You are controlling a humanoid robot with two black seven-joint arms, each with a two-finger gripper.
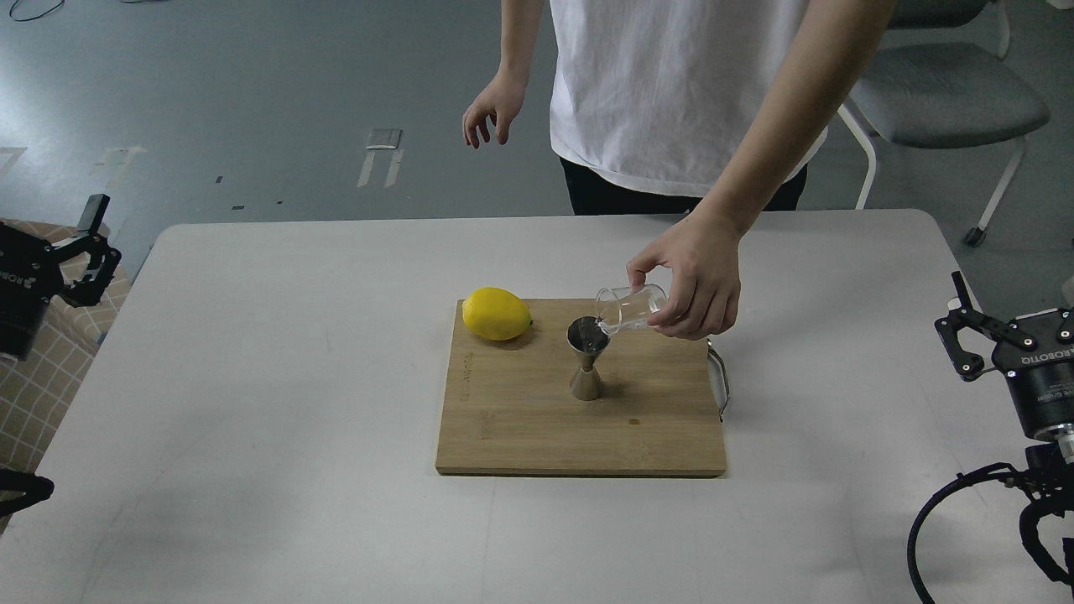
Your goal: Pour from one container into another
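Observation:
A person's hand [701, 289] holds the clear glass tumbler [629, 308] tilted on its side, its mouth at the rim of the steel jigger [587, 359]. The jigger stands upright on the wooden board [579, 436]. My left gripper [50, 235] is at the far left edge, off the table, and looks open with nothing in it. My right gripper [1015, 298] is at the far right edge beside the table, also open and empty; one of its fingers is cut off by the frame. Both grippers are far from the board.
A yellow lemon [497, 314] lies on the board's back left corner. The board has a metal handle [720, 377] on its right side. The person stands at the white table's [252, 377] far side, and a grey chair [948, 101] is behind on the right.

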